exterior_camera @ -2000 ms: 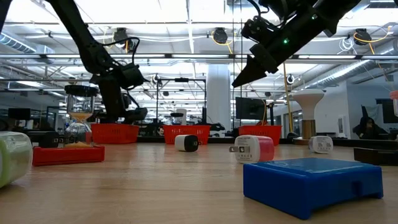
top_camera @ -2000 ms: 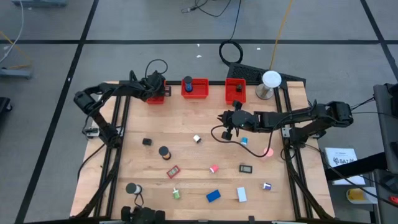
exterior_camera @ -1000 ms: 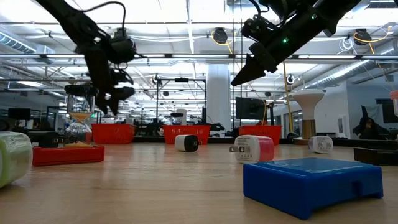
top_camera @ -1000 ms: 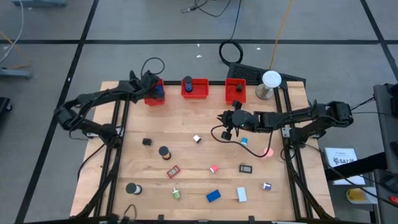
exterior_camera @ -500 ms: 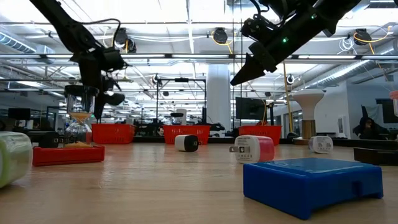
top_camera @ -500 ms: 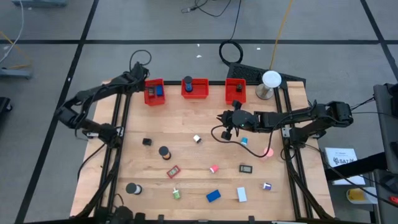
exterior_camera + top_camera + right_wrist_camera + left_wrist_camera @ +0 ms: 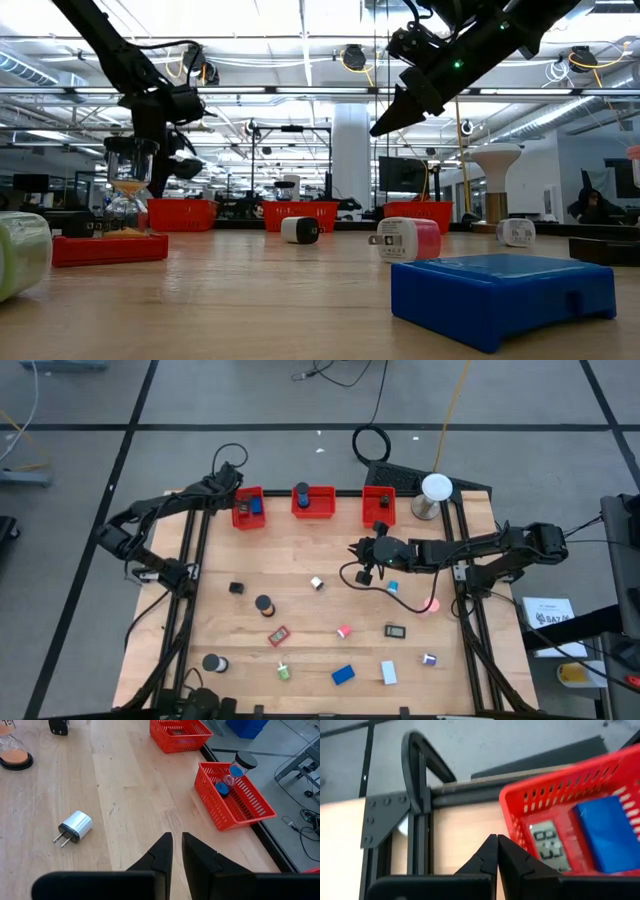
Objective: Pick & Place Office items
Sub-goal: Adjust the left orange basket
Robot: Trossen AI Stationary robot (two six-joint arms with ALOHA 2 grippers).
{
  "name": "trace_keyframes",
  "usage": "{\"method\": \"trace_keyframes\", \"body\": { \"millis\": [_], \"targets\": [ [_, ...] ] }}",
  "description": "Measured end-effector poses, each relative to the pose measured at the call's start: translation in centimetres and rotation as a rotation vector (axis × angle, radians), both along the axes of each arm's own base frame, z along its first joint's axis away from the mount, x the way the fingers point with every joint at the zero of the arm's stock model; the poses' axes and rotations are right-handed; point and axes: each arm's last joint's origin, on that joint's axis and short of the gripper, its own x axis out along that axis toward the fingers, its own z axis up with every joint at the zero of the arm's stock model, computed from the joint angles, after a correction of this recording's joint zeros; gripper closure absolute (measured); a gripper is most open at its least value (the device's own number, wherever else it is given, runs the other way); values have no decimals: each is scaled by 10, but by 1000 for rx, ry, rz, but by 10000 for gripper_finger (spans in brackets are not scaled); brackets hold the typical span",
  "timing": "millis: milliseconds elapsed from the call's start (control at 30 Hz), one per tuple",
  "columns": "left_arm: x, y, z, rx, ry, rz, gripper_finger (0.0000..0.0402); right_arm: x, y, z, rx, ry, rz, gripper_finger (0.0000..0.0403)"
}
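so the table carries about a dozen loose items across its middle and near half, with 3 red bins along the far edge. the left bin already holds a blue block and a small grey display piece; the middle bin and right bin hold dark bits too.

the left gripper hangs just beside the left bin's outer corner, fingers pressed together with nothing between them — judged, its drop is done and the next pick is the step in hand. the right gripper hovers above the table's middle, its fingers a narrow slit apart and empty, the white plug near it on the wood.

to do the next pick well, the left arm should probably take what lies on its own side: the black-capped hourglass, the small black cube or the red flat piece. spread the fingers before descending, come straight down, and centre the item between the pads — the hourglass may skate off if pinched off-centre. the right arm is best kept to the plug or the blue bit, so the 2 arms stay well apart.
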Motion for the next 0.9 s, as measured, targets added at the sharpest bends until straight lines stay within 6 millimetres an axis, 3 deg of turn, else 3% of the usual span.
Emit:
{"method": "trace_keyframes", "body": {
  "millis": [400, 600, 900],
  "targets": [
    [2, 2, 2, 22, -20, -23, 394, 0, 0, 0, 1, -3, 1, 369],
    [5, 1, 4, 102, 76, 28, 394, 0, 0, 0, 1, -4, 1, 369],
    [3, -1, 1, 53, 101, 4, 394, 0, 0, 1, -2, -5, 3, 369]
  ]
}}
